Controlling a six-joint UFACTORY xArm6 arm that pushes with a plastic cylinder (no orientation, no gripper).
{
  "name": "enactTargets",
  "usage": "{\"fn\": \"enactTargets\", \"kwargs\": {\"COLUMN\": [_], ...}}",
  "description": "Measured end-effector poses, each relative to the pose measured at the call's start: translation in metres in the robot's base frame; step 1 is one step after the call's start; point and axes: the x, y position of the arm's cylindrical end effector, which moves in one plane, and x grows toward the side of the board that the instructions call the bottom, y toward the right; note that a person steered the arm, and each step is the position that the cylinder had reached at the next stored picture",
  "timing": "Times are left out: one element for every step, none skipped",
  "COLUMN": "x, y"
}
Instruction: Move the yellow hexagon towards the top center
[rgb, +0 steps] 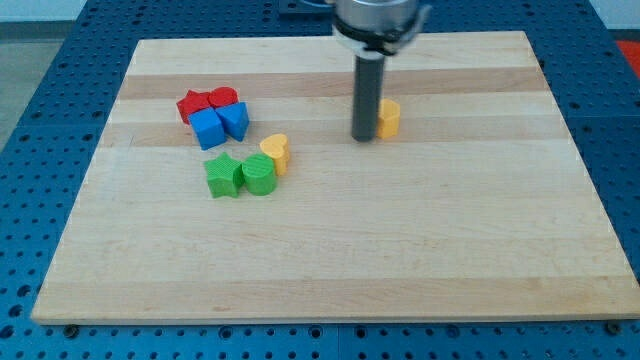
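The yellow hexagon (389, 118) sits on the wooden board (330, 250) a little right of centre in the upper half. My tip (364, 138) stands right against its left side, partly hiding it. The rod rises straight up to the arm's end at the view's top.
A cluster lies at the upper left: a red block (193, 104), a second red block (223, 97), a blue cube (209, 129), a second blue block (235, 119). Below them are a yellow heart (277, 152), a green star (224, 176) and a green cylinder (259, 174).
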Motion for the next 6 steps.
{"fn": "enactTargets", "kwargs": {"x": [-0.004, 0.032, 0.042, 0.011, -0.028, -0.05], "y": [-0.009, -0.006, 0.026, 0.041, 0.024, 0.003]}}
